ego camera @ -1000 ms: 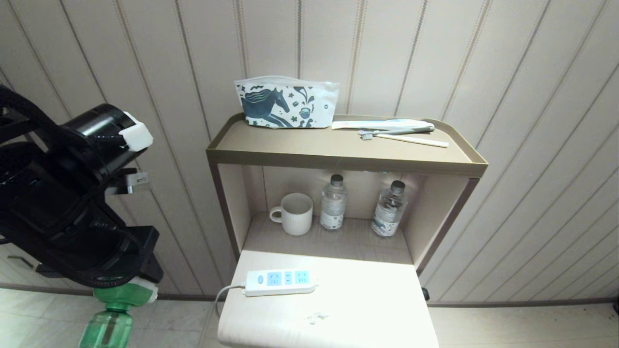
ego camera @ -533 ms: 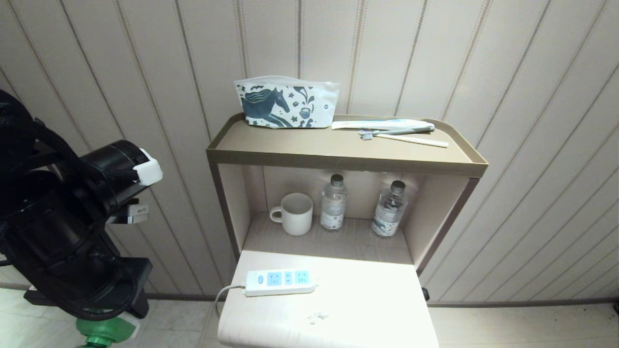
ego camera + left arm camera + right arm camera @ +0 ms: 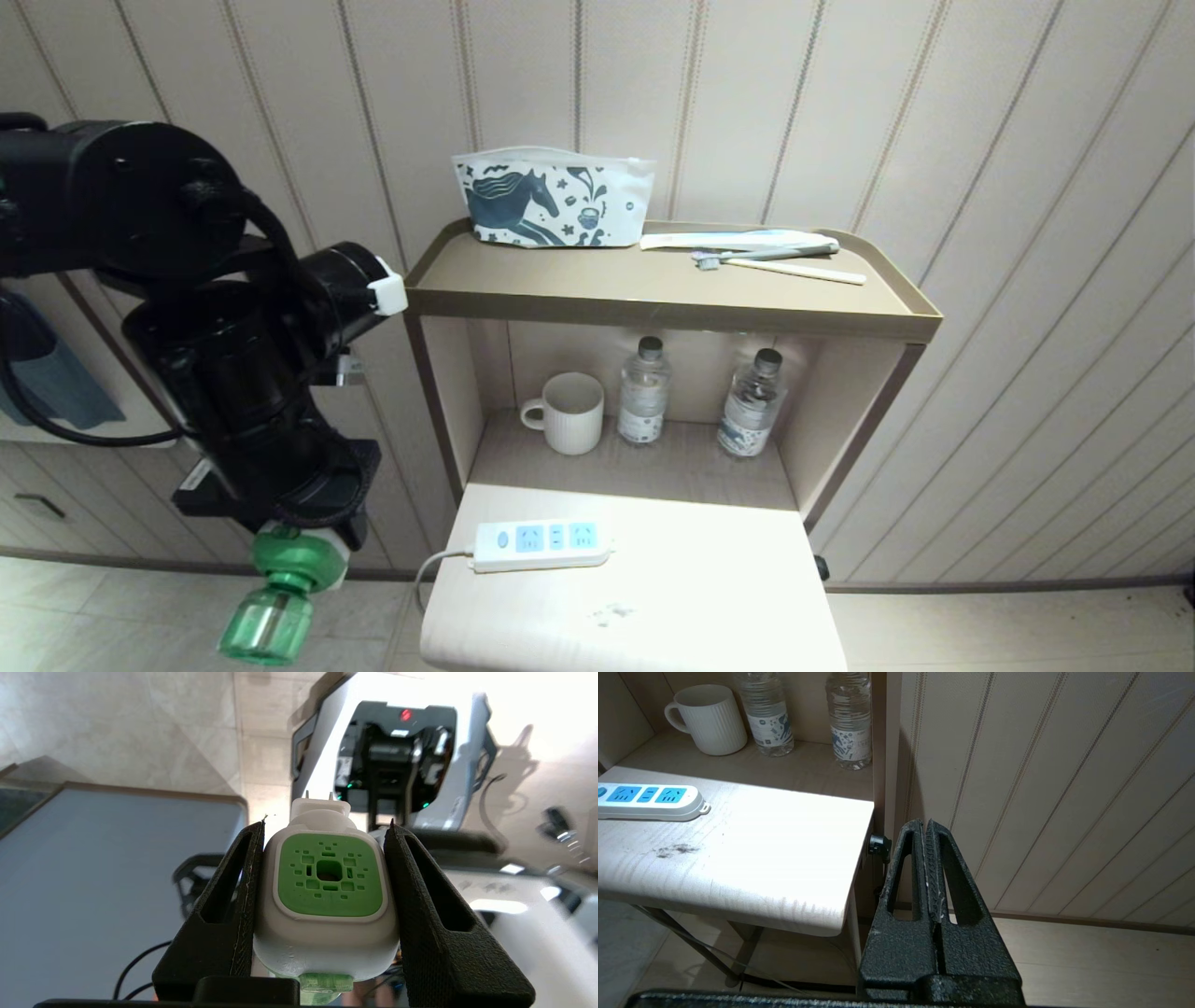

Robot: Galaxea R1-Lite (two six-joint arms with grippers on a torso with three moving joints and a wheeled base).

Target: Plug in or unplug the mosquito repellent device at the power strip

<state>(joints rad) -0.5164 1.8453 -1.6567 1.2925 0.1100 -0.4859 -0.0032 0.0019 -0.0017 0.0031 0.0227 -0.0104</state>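
Beside the table (image 3: 653,597), left fingers (image 3: 420,914) clamp the mosquito repellent device (image 3: 327,891), prongs visible only from the wrist.

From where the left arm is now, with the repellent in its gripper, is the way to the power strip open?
Probably yes. The left gripper, shut on the mosquito repellent device, hangs off the table's left edge; the power strip lies near that edge with all its sockets empty and nothing between.

In the head view the left gripper's (image 3: 301,539) fingers show at the bottom of the arm's black wrist, clamped around the top of the mosquito repellent device (image 3: 280,597). The power strip's (image 3: 541,545) white cable (image 3: 428,569) drops out of sight past the tabletop edge. The right wrist view cuts off the strip's button end.
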